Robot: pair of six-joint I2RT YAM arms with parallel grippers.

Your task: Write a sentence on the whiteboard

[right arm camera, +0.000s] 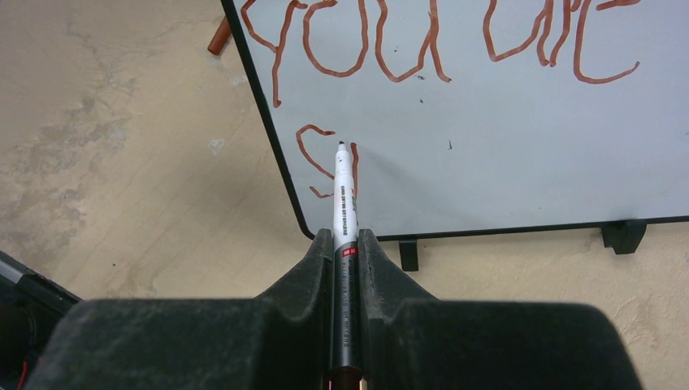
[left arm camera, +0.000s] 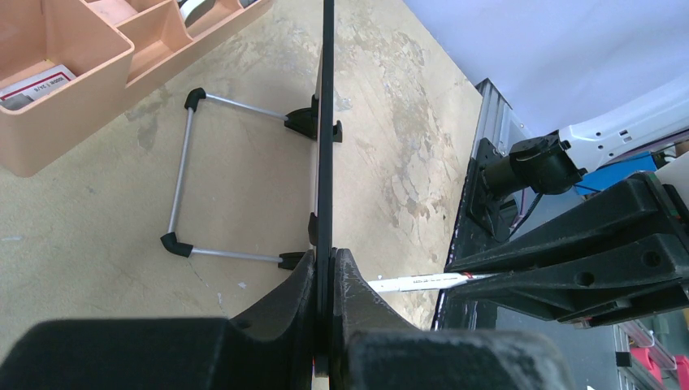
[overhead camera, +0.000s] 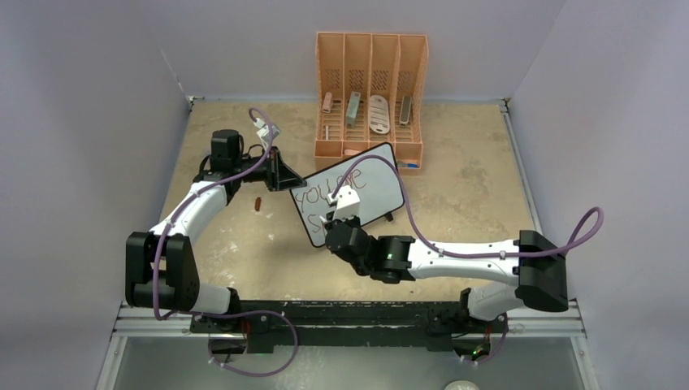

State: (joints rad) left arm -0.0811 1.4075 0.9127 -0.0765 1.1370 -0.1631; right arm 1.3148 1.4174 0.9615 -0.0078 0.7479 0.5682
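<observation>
I've got the left gripper [left arm camera: 325, 266] pinched shut on the whiteboard [right arm camera: 504, 138] edge, board running straight out ahead, and the right gripper [right arm camera: 345, 244] clamped on the marker [right arm camera: 344, 195], its tip just beyond the jaws beside the "s" under "you are" of the sentence [right arm camera: 366, 49].

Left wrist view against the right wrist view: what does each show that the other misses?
Left wrist only: the whiteboard edge-on, pinched in the left hand, its wire stand and the orange organizer. Right wrist only: the sentence, "you are" plus a started second line. Both: the marker in the right hand, the whiteboard, the table.
</observation>
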